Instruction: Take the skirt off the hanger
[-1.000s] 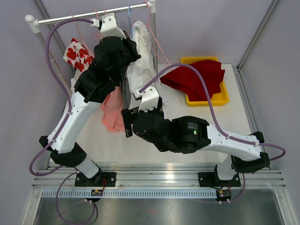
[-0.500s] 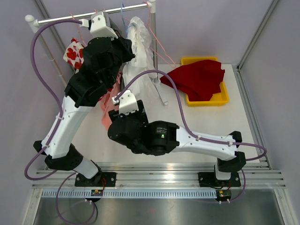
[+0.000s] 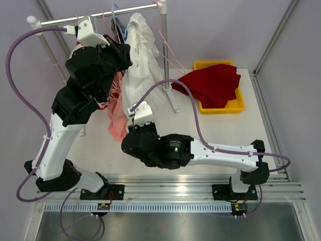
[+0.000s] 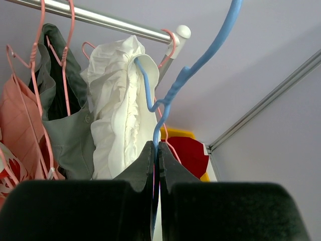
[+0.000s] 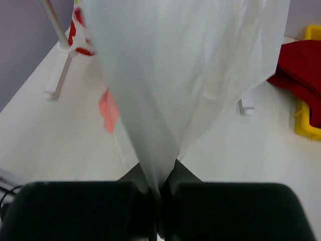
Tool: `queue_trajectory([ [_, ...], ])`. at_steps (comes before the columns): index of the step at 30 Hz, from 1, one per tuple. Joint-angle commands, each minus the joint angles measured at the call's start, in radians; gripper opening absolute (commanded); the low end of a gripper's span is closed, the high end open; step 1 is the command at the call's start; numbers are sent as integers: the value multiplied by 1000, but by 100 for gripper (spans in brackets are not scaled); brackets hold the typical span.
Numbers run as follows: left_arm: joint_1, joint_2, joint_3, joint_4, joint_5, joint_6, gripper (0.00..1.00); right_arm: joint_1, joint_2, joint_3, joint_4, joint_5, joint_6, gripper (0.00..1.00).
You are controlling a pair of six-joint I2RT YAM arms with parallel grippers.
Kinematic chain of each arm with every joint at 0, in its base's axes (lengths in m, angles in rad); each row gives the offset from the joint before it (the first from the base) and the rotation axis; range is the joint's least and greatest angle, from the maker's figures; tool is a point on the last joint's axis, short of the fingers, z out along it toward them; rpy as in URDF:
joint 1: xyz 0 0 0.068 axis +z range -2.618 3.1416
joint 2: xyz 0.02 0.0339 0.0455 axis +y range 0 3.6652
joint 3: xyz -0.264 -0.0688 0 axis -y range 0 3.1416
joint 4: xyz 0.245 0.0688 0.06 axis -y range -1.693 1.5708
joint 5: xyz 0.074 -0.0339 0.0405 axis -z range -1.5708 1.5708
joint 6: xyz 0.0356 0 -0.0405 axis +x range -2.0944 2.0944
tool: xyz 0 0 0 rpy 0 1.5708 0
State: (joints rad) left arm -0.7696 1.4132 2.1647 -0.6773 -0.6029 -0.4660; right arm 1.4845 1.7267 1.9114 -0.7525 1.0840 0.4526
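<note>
While left tool [image 4: 155, 152] clamps hanger [image 4: 201, 62], right tool [image 5: 160, 182] — agape before — pinches skirt [image 5: 190, 65]

White ruffled skirt [image 3: 141, 55] hangs on a thin blue hanger [image 3: 116, 24] just under the rail [image 3: 55, 20] at the back left, not yet off it. Left wrist view: hanger's [image 4: 195, 65] blue wire curves into the bunched, gathered top of the skirt [image 4: 118, 115], with its upper end running out of frame, so cannot tell if it is hooked on the rail. Right wrist view: the skirt's [image 5: 185, 75] lower fabric is thin and smooth, hanging long and narrowing to a tight gathered point at the bottom.
</note>
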Motion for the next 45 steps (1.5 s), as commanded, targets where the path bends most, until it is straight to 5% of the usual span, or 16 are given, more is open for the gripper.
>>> queue_trajectory([
  [1,1,6,17,168,-50,82,0,126,-88,-118,-45,72,150,0],
  [6,96,108,150,140,-32,127,0,305,-67,-163,-411,100,595,0],
  [11,145,168,204,165,2,138,0,407,138,-3,-851,79,990,0],
  [19,173,182,227,268,-54,222,0,413,183,23,-693,67,805,0],
  [24,217,199,244,281,-104,168,0,425,276,69,-775,10,897,0],
  [31,217,60,155,46,147,8,0,346,168,35,-872,77,982,0],
  [34,198,-20,49,-123,261,-17,0,243,44,-11,-800,142,843,0],
  [40,104,-270,-302,-317,233,-74,0,57,-224,-127,-367,214,245,0],
  [45,102,-420,-659,-357,251,-109,0,-122,-435,-288,-200,225,78,0],
])
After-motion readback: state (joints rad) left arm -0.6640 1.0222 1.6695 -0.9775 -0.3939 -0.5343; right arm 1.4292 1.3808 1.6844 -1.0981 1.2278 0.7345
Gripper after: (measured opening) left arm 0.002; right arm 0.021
